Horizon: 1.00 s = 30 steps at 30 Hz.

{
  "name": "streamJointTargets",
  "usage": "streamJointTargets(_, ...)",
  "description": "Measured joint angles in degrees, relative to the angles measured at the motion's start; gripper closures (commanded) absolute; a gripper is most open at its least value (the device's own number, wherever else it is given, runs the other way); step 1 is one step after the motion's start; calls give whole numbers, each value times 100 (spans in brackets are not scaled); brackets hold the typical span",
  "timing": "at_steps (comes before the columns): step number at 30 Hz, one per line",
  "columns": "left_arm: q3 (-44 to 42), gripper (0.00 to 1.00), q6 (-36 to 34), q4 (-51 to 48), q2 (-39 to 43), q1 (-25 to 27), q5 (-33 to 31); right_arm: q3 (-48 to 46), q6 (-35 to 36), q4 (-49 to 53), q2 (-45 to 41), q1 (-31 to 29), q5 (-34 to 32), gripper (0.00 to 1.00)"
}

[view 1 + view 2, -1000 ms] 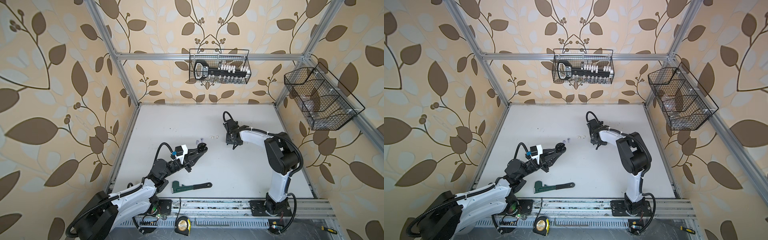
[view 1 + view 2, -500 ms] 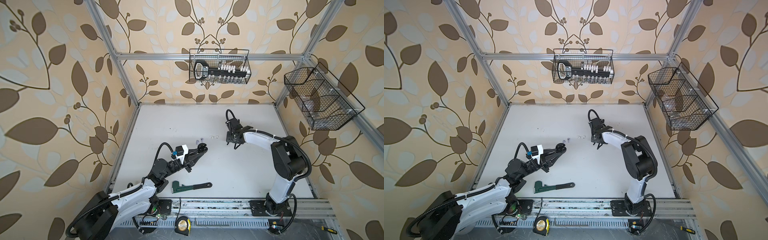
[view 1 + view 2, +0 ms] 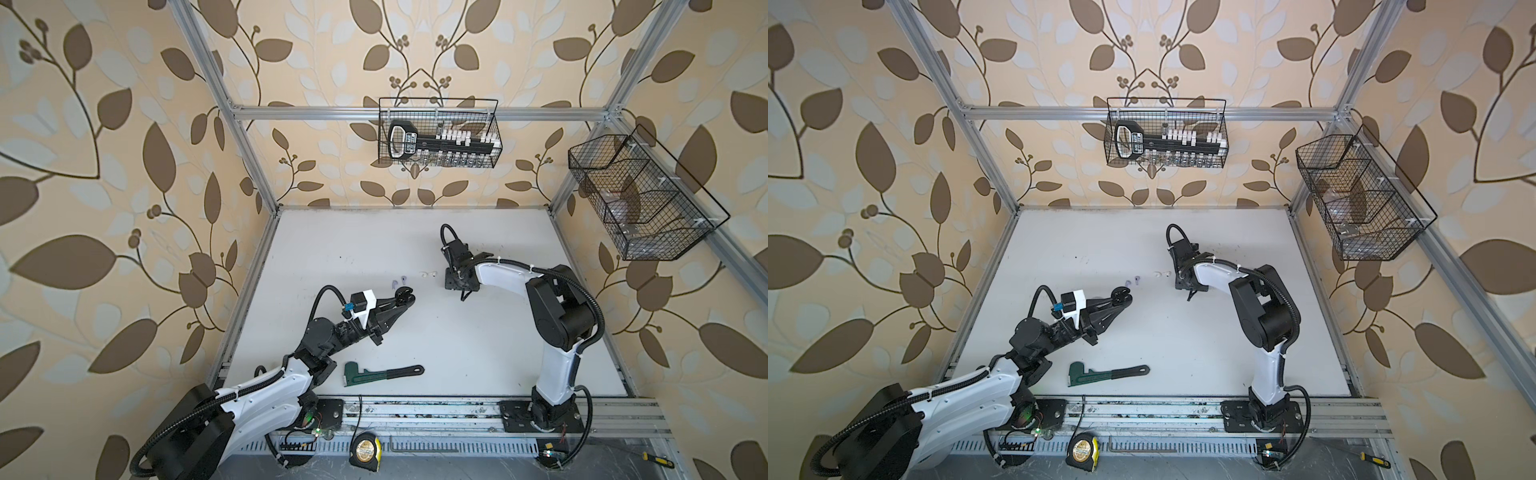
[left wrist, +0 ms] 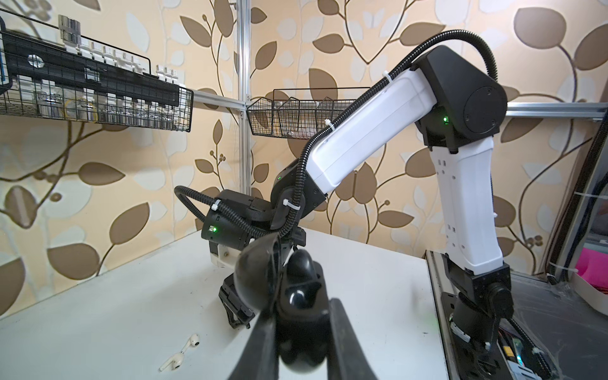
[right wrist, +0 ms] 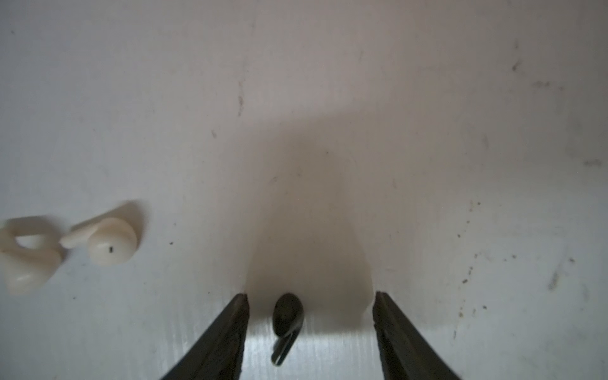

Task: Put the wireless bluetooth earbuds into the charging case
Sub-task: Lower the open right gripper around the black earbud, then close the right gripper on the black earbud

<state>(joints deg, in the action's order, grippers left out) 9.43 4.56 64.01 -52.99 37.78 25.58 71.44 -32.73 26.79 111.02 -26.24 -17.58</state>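
Earbuds (image 3: 428, 274) in white are lying on the scuffed white counter (image 3: 478, 340) near the black charging case (image 4: 297, 289), lilac earbuds (image 3: 397, 281) just beside it, and a black earbud (image 5: 287, 316) farther off between the spread jaws of the right gripper (image 5: 311, 295). The left gripper (image 3: 400, 299) is clamping the case, lid standing open. Open counter is stretching from the case toward the far edge. Beyond the case, a wall basket (image 3: 498, 133) is holding a black socket rack (image 3: 440, 143).
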Motion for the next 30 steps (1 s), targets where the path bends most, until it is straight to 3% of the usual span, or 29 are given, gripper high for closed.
streamJointTargets(15,0,100,-2,-7,4,0,2,-411,-111,81,-280,26,85,49)
streamJointTargets(30,0,100,-7,-20,4,0,2,-669,-146,-133,-562,55,468,49)
